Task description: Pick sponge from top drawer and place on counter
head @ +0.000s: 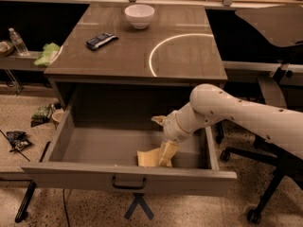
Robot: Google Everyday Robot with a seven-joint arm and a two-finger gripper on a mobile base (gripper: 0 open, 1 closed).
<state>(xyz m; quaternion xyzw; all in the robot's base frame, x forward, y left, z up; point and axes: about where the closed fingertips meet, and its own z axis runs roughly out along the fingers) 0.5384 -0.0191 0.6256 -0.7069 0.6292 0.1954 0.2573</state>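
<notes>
Sponge (150,158) is seen lying flat inside the pulled-out top drawer (71,176), close behind the drawer's front panel and a little right of the handle (129,184). Its long axis appears to run side to side, along the drawer's front. The gripper (166,154) is lowered into the drawer from the right and is set against the sponge's right end; whether it is clamped on the sponge cannot be told. The counter (189,65) is seen above the drawer, with a white bowl (139,15) resting on it.
</notes>
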